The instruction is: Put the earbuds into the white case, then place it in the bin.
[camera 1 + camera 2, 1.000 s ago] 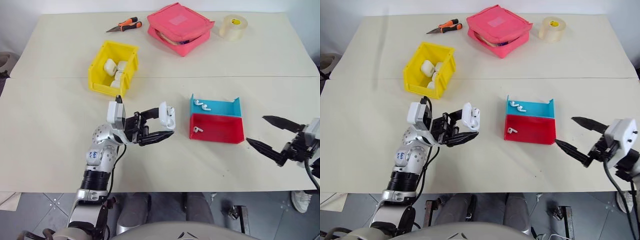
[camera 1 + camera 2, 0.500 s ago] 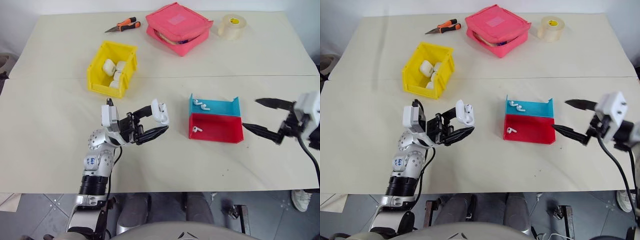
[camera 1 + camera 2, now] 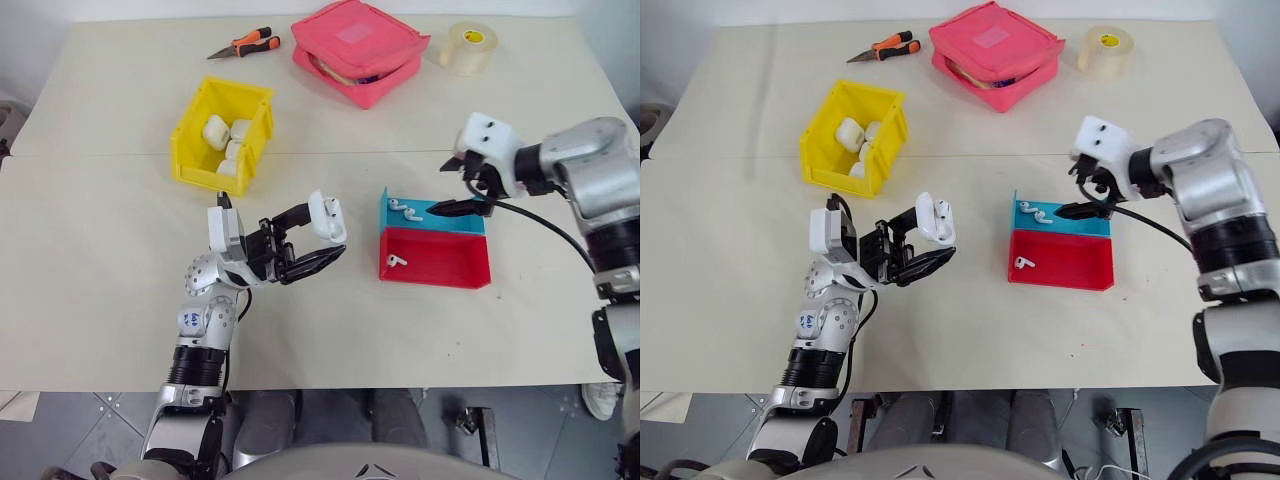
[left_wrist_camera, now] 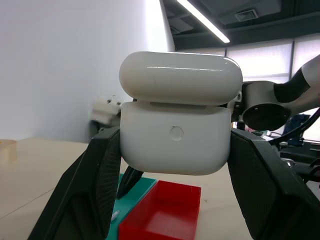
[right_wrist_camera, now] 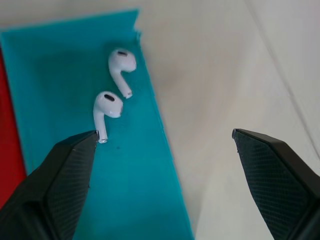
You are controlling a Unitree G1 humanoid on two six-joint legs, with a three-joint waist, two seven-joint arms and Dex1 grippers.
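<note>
My left gripper (image 3: 326,238) is shut on the white case (image 3: 327,214), holding it above the table left of centre; in the left wrist view the case (image 4: 176,145) sits between both fingers with its lid on top. Two earbuds (image 5: 121,62) (image 5: 106,105) lie on the blue tray (image 3: 445,215), and a third earbud (image 3: 394,260) lies in the red tray (image 3: 440,262). My right gripper (image 3: 455,187) hangs open just over the blue tray's far right end, nothing between its fingers. The yellow bin (image 3: 190,140) stands at the back left.
Several white cases lie inside the bin. A pink zip pouch (image 3: 360,48), a tape roll (image 3: 467,46) and orange-handled pliers (image 3: 245,45) sit along the table's far side.
My right arm has swung from the table's front right, inward and forward, to hover over the blue tray, still open. The left gripper keeps holding the case in about the same place.
</note>
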